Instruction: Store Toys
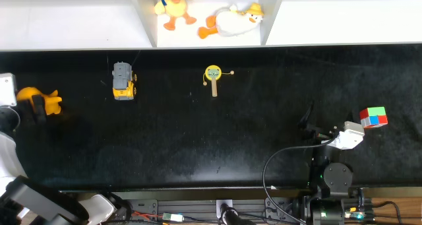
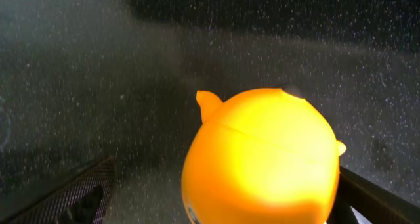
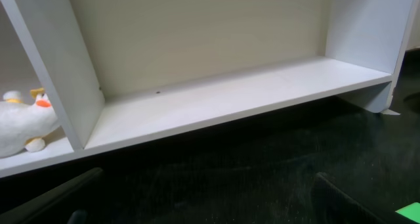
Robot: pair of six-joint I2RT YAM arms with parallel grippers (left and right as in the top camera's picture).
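Six toys in all, two tools, and one white shelf [image 1: 79,17] along the far edge of the black tabletop [image 1: 198,146].

At far left, close to the tabletop's left edge: one orange toy [image 1: 53,102], under the open left tool [image 1: 38,107]. Rounded and glossy up close, cut off at the frame edge in the left wrist view and partly covered by the dark fingers from above. Exact form hard to make out.

Next, one yellow-and-grey toy truck [image 1: 123,80] on the tabletop near the shelf front, well apart from the orange toy.

Farther right, one small rattle [image 1: 213,75] with a wooden handle, also near the shelf front and well apart from the truck.

Beyond it, in the shelf's middle compartment, two plush ducks: one yellow duck [image 1: 175,6], head clipped by the picture's edge, and one white duck [image 1: 232,20] lying just beside it.

Then the right tool [image 1: 308,123], fingers spread wide, well above the tabletop and facing the shelf's right compartment.

At far right, one colour cube [image 1: 373,117], near that arm's wrist and close to the tabletop's right edge.

Broad black tabletop between rattle and right tool, and along the near edge.
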